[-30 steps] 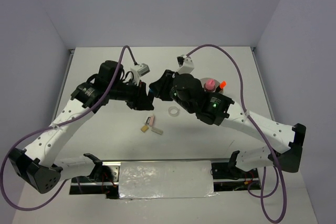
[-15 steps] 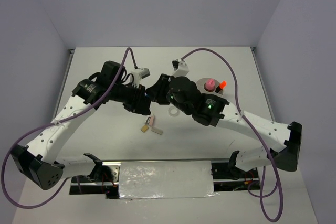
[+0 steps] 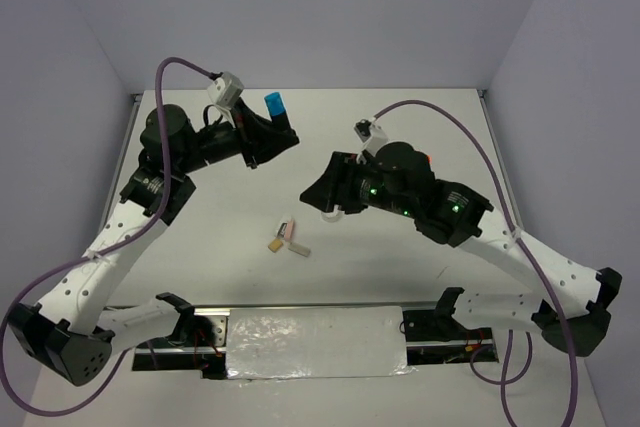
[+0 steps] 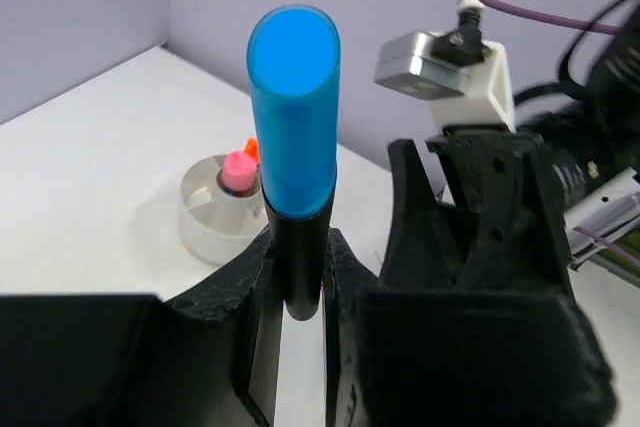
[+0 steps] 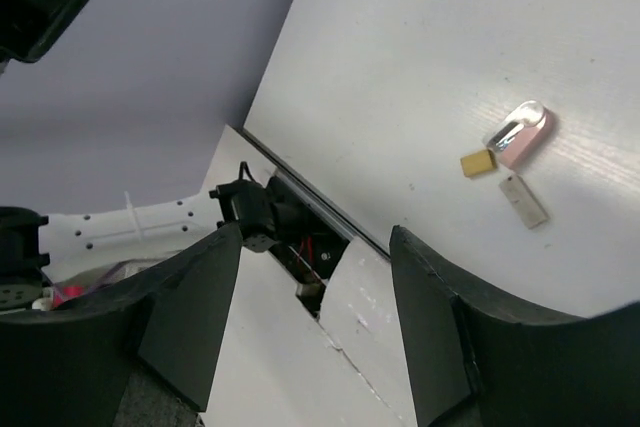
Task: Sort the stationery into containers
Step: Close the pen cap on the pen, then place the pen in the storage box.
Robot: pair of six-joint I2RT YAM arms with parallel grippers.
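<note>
My left gripper (image 3: 268, 133) is shut on a black marker with a blue cap (image 3: 272, 104), held upright above the table, just left of the middle; the left wrist view shows the marker (image 4: 293, 127) clamped between the jaws (image 4: 295, 282). The white divided tub (image 4: 212, 212) holds the pink cylinder (image 4: 238, 170) and an orange tip (image 4: 250, 150). From the top the right arm hides the tub, and only the orange tip (image 3: 425, 159) shows. My right gripper (image 3: 318, 194) is open and empty (image 5: 315, 277). The pink eraser (image 3: 289, 231) and tan piece (image 3: 274, 245) lie mid-table, as the right wrist view shows (image 5: 525, 137).
The tape ring (image 3: 331, 213) peeks out just under the right gripper. A pale grey piece (image 5: 524, 199) lies beside the eraser. The right arm's wrist (image 4: 480, 207) is close to the right of the left gripper. Grey walls enclose the table on three sides.
The left gripper has risen and swung back toward the far side with the blue-capped marker. The right arm has pulled away to the right, and the two grippers have separated.
</note>
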